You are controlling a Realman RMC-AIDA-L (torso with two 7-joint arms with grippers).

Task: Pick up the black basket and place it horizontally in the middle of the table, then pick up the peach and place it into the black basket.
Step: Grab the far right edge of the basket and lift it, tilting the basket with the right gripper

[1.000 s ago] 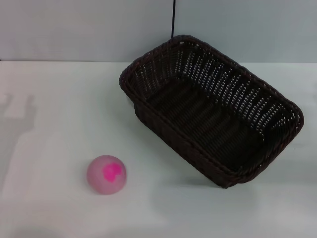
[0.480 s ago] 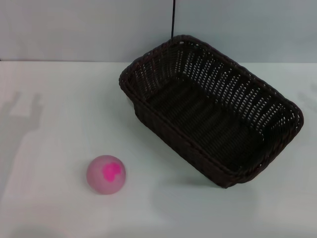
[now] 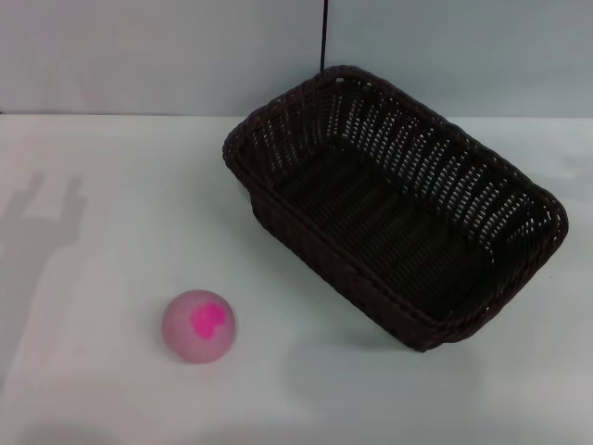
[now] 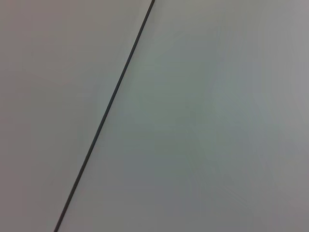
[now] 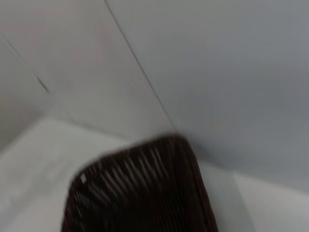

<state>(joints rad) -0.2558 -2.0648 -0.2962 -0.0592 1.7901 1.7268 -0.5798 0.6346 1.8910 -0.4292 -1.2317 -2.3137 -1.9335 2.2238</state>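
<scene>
The black basket (image 3: 394, 204) sits on the white table (image 3: 102, 185), right of centre, turned at a diagonal and empty. One end of the basket also shows in the right wrist view (image 5: 145, 193). The peach (image 3: 198, 325), pale pink with a magenta blotch, rests on the table at the front left, well apart from the basket. Neither gripper shows in any view. A gripper-shaped shadow (image 3: 46, 218) lies on the table at the far left.
A pale wall (image 3: 139, 56) with a thin dark vertical seam (image 3: 324, 37) stands behind the table. The left wrist view shows only that wall and the seam (image 4: 104, 121).
The shadow at the table's left has moved rightward and forward across the frames. The basket and the peach have not moved.
</scene>
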